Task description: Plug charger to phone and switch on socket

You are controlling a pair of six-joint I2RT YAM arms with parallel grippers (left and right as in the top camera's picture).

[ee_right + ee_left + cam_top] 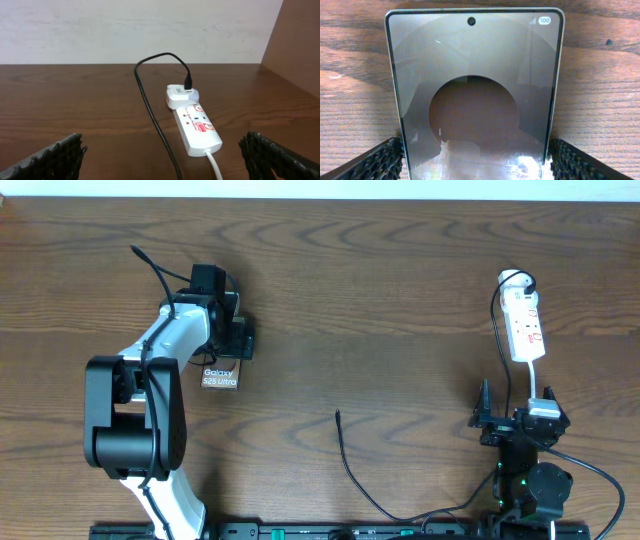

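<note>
Brown wooden desk (400, 270) carries it all. The left tool (475, 155) is closed on the phone (220, 376), its pads (375, 162) pressed to both long edges, screen facing up. The right tool (162, 145) gapes wide with nothing in it, the socket (197, 127) just ahead. The charger (341, 442) lies loose mid-desk, its tip well apart from the phone; its other end sits in the socket

Phone (220, 376) on table (400, 280), well left of socket (526, 328). Charger tip (338, 416) btwn them, nearer robot than socket. Cable (500, 350) runs along socket's left side into adapter (513, 279) at socket's far end; lead (536, 375) exits near end.
</note>
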